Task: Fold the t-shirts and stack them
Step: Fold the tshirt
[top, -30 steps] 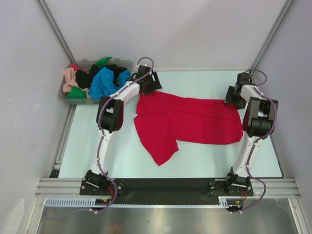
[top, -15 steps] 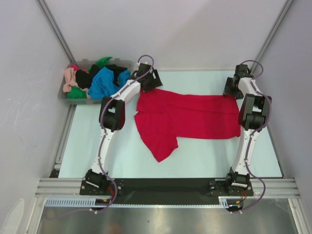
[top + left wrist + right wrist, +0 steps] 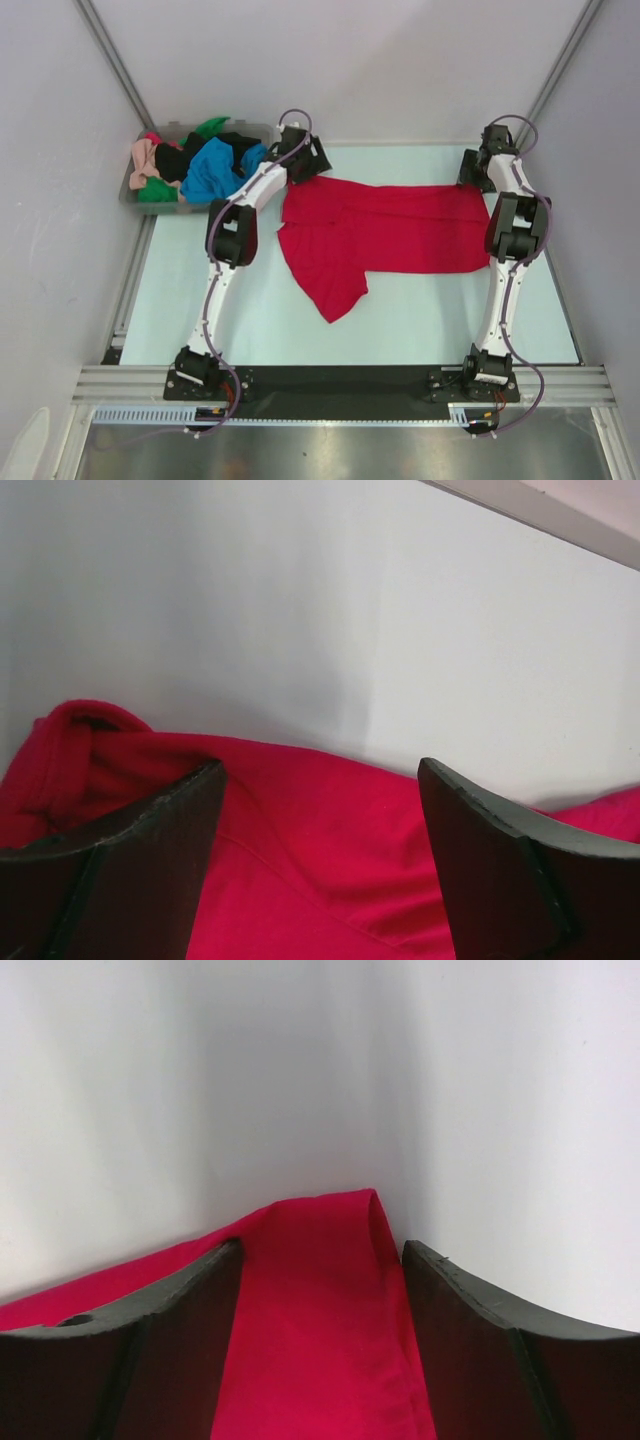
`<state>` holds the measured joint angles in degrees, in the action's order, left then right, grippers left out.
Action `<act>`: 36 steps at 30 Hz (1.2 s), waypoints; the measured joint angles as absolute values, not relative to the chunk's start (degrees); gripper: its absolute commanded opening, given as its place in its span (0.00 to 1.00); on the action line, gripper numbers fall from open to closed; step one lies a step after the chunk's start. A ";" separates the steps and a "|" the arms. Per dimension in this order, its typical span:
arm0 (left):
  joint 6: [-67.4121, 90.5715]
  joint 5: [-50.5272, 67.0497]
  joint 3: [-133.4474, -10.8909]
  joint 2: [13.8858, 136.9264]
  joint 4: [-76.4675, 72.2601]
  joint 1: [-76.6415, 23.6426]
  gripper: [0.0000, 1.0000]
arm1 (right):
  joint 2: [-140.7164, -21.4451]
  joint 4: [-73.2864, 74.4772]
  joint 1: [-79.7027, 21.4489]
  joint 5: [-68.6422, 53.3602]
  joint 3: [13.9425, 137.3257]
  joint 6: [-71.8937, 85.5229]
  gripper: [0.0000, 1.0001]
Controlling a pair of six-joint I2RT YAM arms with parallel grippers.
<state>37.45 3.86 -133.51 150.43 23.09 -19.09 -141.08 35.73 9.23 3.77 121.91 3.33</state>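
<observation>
The red shirt lies spread flat on the table, one flap trailing toward the near edge. My left gripper straddles its back left corner and my right gripper its back right corner, fingers apart, nothing pinched. The other shirts are heaped in the bin.

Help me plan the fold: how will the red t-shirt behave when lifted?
Probably floppy: the red t-shirt lies flat with creases and a rolled corner, so it should drape and sag. Likely light, being thin cloth.
</observation>
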 measured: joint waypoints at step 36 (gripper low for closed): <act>78.30 -9.15 -34.79 64.05 19.20 -49.17 0.79 | -73.19 18.00 25.39 -0.47 42.46 31.11 0.93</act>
